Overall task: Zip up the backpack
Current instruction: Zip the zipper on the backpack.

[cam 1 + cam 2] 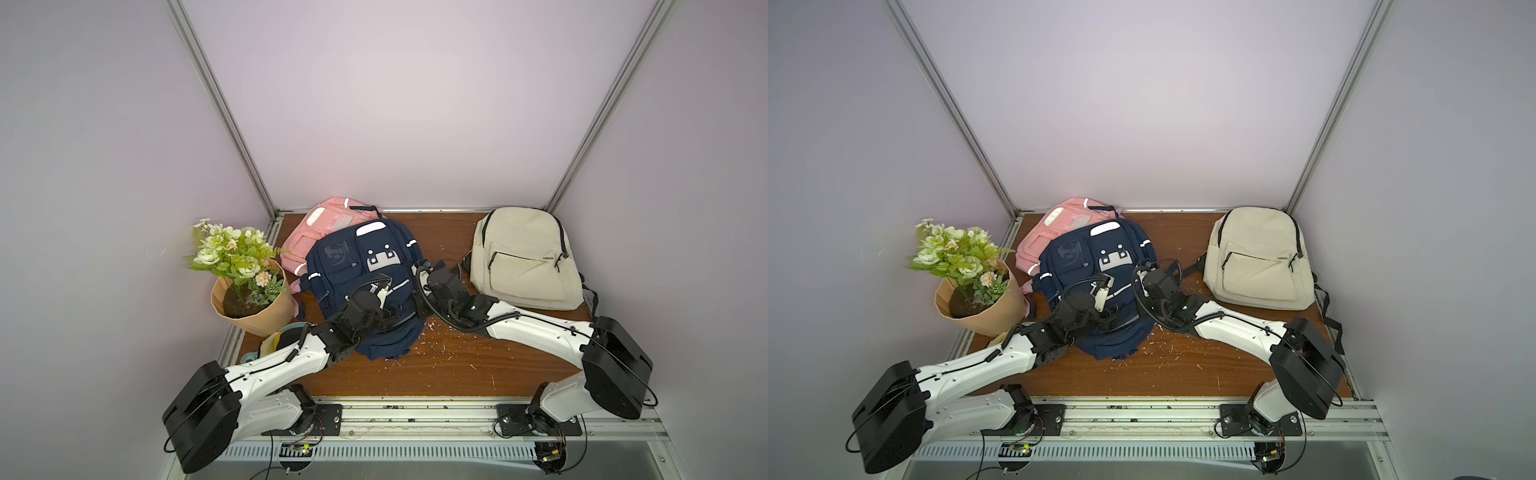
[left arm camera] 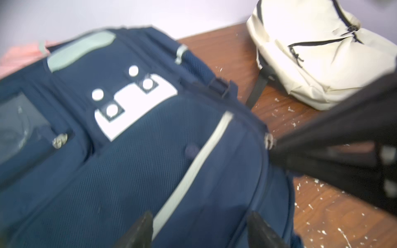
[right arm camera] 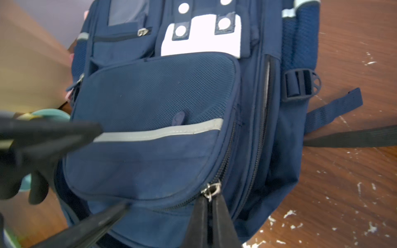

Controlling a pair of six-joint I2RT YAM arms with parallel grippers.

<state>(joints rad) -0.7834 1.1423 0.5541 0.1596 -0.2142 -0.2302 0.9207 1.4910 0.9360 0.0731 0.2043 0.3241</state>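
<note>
Navy backpack lies flat in the middle of the worktop, with its top toward the far edge. Along the left edge stands the flower pot, just beside the pack. Toward the far left corner the pink backpack sits partly under the navy one.

My left claw is spread wide over the face of the front pocket. Nothing is between its fingers, and I cannot tell whether the tips touch the cloth.

My right claw is pressed together on the zipper pull, pinching its metal ring. This is at the pocket's rim, on the side of the pack that faces the worktop's right edge.

So the pull is already in my right claw, and what matters is how the zip track runs from there. It curves along the pocket's rim and does not go straight. To my mind, the pull has to follow that curve and not drag sideways toward the right edge. I cannot make out which stretch of teeth is open.

My left arm is the nearer one to the pocket's face, so I judge it best placed to pin the fabric while the right draws.

The cream backpack lies in the far right corner, well apart from both claws.
</note>
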